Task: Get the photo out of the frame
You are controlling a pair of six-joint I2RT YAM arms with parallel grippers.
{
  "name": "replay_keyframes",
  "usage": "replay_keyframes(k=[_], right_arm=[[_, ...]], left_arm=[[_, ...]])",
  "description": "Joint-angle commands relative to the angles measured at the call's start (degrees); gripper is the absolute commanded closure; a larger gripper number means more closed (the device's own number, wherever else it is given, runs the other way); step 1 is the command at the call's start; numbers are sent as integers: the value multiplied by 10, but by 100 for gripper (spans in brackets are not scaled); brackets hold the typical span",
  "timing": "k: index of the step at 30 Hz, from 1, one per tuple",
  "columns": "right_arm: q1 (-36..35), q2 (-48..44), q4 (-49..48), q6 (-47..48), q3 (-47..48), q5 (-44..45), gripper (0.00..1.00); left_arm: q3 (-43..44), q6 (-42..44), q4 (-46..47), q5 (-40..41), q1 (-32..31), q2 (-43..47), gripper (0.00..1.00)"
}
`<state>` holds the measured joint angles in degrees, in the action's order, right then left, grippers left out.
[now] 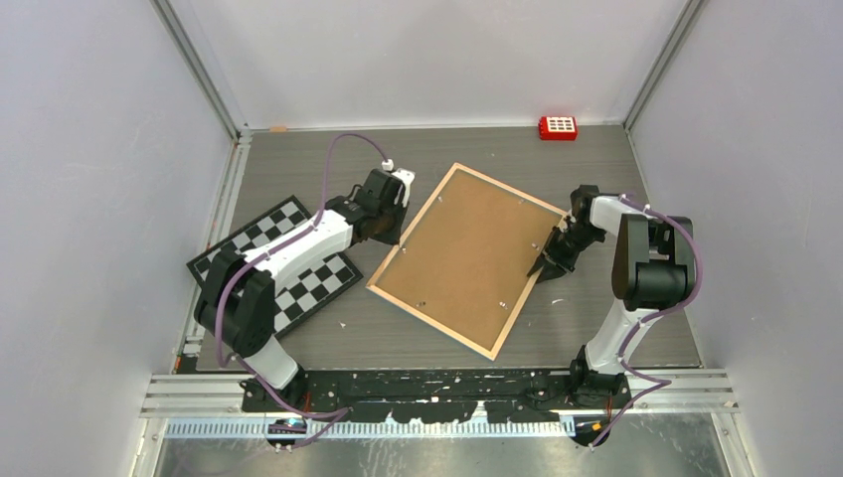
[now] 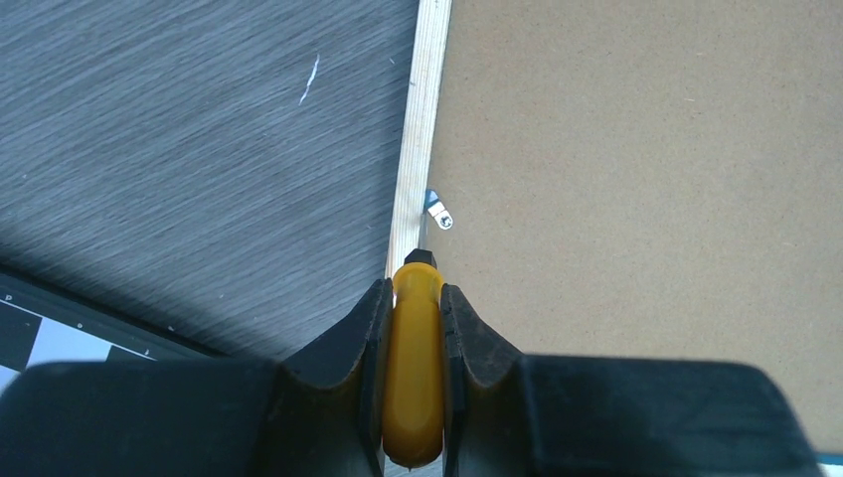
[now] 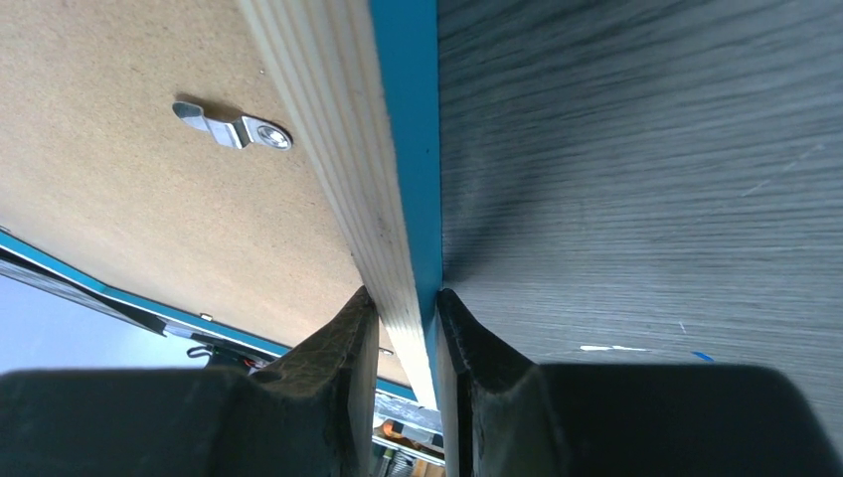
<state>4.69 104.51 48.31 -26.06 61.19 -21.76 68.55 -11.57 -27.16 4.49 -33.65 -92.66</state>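
The frame (image 1: 462, 258) is lying back-up, photo hidden beneath, with the right gripper (image 3: 403, 298) clamping its right edge and the left gripper (image 2: 415, 290) gripping a yellow tool (image 2: 414, 378) just beside its left-edge clip (image 2: 438, 210), where the tip is risking slipping and gouging the backing.

The left arm (image 1: 298, 243) stretched forward and inward, the left hand (image 2: 416, 298) clamped on a yellow tool handle (image 2: 414, 388). The right arm (image 1: 636, 273) stood folded at the elbow, the right hand (image 3: 406, 303) pinching the frame (image 3: 343, 149) by its edge.
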Motion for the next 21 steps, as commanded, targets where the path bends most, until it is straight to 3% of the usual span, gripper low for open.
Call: replay_keyframes(k=[1,11,21], right_arm=[[-4,14,-47,-6,-4,58,92],[-4,18,-45,-5,0,56,93],[-4,14,-45,-4,-2,59,93]], left_arm=[[26,13,42,57,5,12,100],[6,6,55,-25,-2,-3,100],[12,-2,39,11,-2,11,100]])
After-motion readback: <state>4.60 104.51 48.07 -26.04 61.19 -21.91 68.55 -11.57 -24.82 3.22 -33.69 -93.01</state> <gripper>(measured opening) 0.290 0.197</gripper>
